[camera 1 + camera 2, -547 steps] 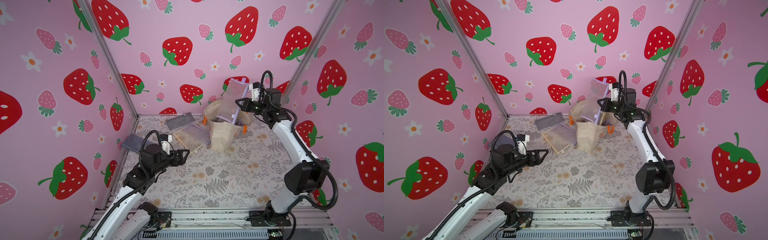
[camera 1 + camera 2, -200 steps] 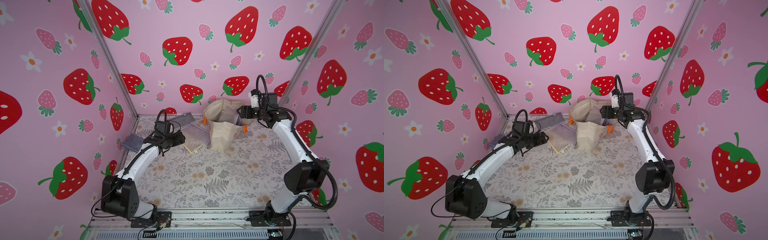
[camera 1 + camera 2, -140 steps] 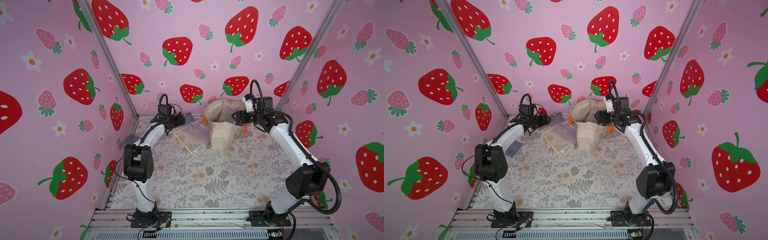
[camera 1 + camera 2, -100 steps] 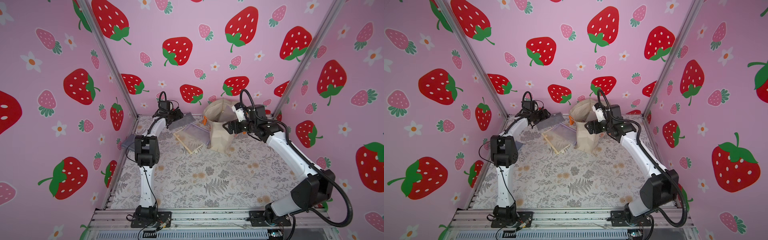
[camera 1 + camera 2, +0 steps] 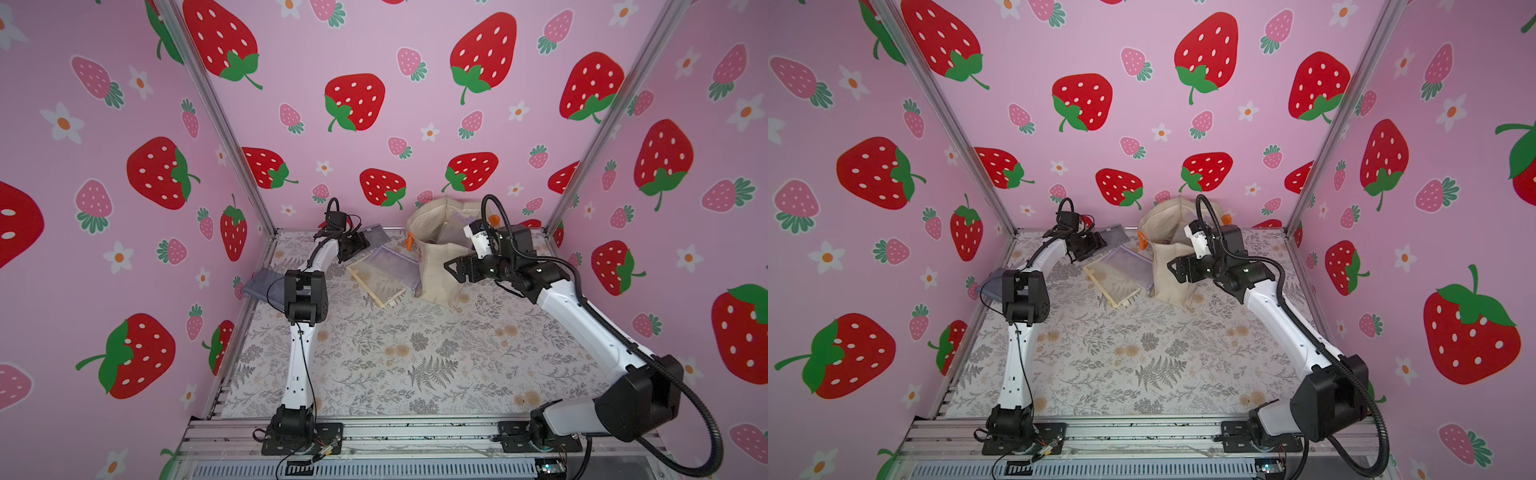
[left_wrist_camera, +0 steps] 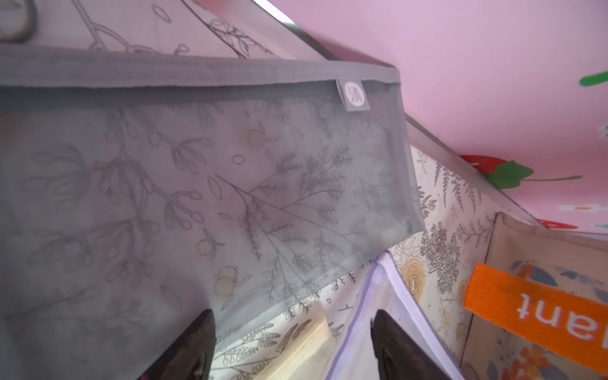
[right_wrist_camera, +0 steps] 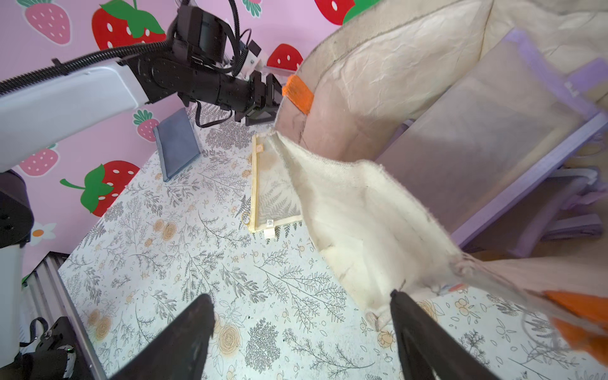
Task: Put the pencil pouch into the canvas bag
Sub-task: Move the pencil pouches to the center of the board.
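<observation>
A booth papered with pink strawberries, with a flower-print desk (image 5: 415, 357). Above the middle of both top views, a cream canvas bag (image 5: 432, 272) stands open near the back wall. The right wrist view shows a lilac pouch (image 7: 493, 131) already inside it.

Left of the bag, a grey pencil pouch (image 5: 376, 233) sits at the back edge of the desk. The left gripper (image 5: 360, 244) is right at it, fingers apart. In the left wrist view the pouch's sheer lower edge lies behind one finger (image 6: 197, 355) and is not pinched. The right gripper (image 5: 451, 268) hovers in front of the bag, spread wide and holding nothing.

A cream pouch (image 5: 376, 286) and a purple-edged pouch (image 5: 397, 264) lie overlapping between the arms. A blue pouch (image 5: 259, 284) leans at the left wall.

This looks like the pick-up step. Next, the left gripper should close on the grey pouch's edge, lift it, and carry it right to the bag's mouth, which sags and may need steadying.
</observation>
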You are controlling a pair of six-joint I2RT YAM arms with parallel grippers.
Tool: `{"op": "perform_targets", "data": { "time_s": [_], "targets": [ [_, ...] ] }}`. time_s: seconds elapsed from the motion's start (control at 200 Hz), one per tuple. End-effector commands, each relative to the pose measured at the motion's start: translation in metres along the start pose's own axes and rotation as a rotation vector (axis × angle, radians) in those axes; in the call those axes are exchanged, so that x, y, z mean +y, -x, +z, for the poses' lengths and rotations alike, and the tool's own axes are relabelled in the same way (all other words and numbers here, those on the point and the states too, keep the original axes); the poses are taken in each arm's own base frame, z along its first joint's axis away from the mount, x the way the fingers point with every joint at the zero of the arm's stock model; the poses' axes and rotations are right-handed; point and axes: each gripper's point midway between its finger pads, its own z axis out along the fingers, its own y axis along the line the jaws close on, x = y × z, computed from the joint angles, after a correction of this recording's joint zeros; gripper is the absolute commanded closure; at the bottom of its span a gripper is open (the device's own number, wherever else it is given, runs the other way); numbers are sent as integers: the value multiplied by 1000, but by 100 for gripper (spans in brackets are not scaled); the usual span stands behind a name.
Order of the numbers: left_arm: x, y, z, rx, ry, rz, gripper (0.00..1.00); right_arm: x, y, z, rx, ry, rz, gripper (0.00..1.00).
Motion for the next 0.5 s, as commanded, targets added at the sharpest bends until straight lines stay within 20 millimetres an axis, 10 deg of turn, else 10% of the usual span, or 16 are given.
{"op": "perform_targets", "data": {
  "time_s": [0.0, 0.49],
  "targets": [
    [10, -35, 6, 90, 48, -56, 24, 0, 23, -32, -82, -9, -31, 15],
    [51, -177, -32, 206, 321, 39, 32, -25, 11, -62, -124, -32, 22, 14]
  ]
}}
